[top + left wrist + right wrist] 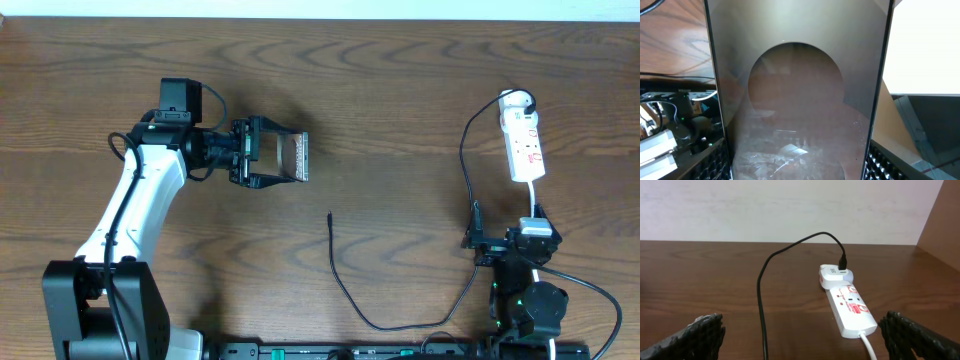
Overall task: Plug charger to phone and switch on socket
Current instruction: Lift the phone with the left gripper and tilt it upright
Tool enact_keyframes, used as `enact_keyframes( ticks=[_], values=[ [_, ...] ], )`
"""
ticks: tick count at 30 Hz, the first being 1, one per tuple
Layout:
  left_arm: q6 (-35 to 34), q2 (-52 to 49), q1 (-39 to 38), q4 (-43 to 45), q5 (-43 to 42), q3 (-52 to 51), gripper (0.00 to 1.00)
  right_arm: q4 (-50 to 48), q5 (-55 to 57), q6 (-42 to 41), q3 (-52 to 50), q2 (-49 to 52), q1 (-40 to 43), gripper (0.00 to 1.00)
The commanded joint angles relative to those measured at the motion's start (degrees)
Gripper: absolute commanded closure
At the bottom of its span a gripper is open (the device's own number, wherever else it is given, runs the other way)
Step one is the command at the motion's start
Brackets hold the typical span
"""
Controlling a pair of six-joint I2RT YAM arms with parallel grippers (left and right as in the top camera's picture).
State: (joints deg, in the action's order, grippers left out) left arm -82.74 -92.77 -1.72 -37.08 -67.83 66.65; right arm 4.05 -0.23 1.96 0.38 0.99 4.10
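My left gripper (300, 158) is shut on the phone (296, 157) and holds it at the table's left middle. In the left wrist view the phone (797, 100) fills the space between the fingers, glossy brownish-grey face toward the camera. The charger cable (345, 290) lies loose on the table; its plug tip (329, 215) rests right of and below the phone, untouched. The cable runs up to an adapter on the white socket strip (524, 140) at the right. My right gripper (800, 340) is open and empty, near the strip's cord end (850, 307).
The strip's white cord (867, 345) runs back toward my right arm base (525, 300). The black cable (761, 310) crosses the right wrist view between the fingers. The table's far edge and a pale wall lie behind the strip.
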Motion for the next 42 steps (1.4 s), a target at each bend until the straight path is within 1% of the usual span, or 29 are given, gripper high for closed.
enact_keyframes(
  ticks=[1,27,32,37,42],
  values=[
    [-1.7,1.8,0.0,0.1,-3.6,1.0,0.93,0.3,-0.1,0.3,-0.1,-0.3,-0.5,0.01],
    [-2.0,1.8,0.0,0.1,-2.8,1.0,0.93,0.3,-0.1,0.3,-0.1,-0.3,-0.5,0.01],
    [0.0,1.8,0.0,0.1,5.1,1.0,0.93,0.3,-0.1,0.2,-0.1,-0.3,-0.5,0.01],
    [5.2,1.8,0.0,-0.7,16.5,1.0,0.93,0.3,-0.1,0.3,-0.1,-0.3,-0.5,0.01],
    [6.2,1.8,0.0,-6.6,30.4,1.0,0.92,0.3,-0.1,0.3,-0.1,-0.3,-0.5,0.01]
  ],
)
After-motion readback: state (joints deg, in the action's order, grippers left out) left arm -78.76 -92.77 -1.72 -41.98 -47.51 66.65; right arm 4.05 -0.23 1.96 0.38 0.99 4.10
